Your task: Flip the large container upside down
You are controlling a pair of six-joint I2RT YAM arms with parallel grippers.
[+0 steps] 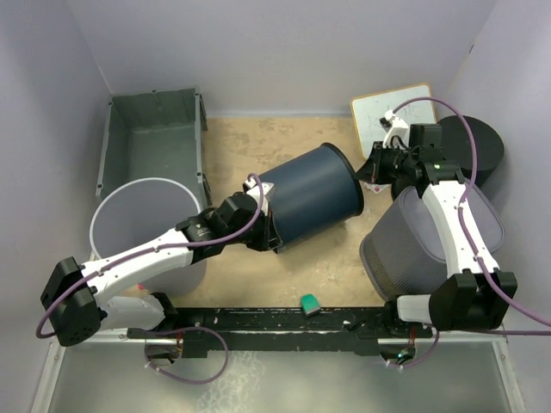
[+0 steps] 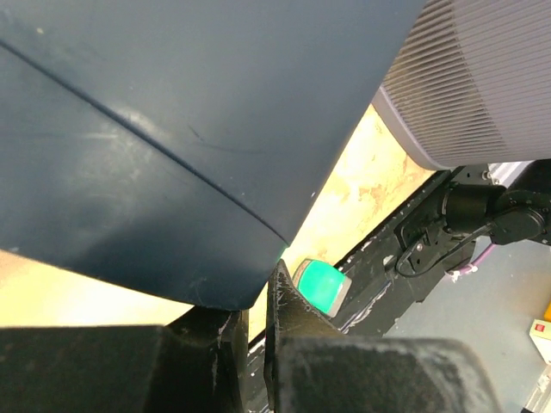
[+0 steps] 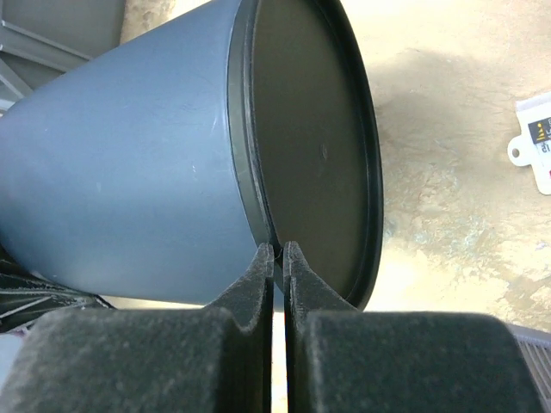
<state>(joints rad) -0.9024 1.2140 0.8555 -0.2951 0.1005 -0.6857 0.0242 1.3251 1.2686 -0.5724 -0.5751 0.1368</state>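
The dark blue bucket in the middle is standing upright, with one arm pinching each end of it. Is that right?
Not quite. The dark blue bucket is lying on its side, not standing upright, as the top external view shows. The rest holds: the left gripper and the right gripper each pinch one end of it.

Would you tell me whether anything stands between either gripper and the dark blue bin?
Nothing visible does: both grip the dark blue bin, the right gripper at its rim, the left gripper at the opposite end.
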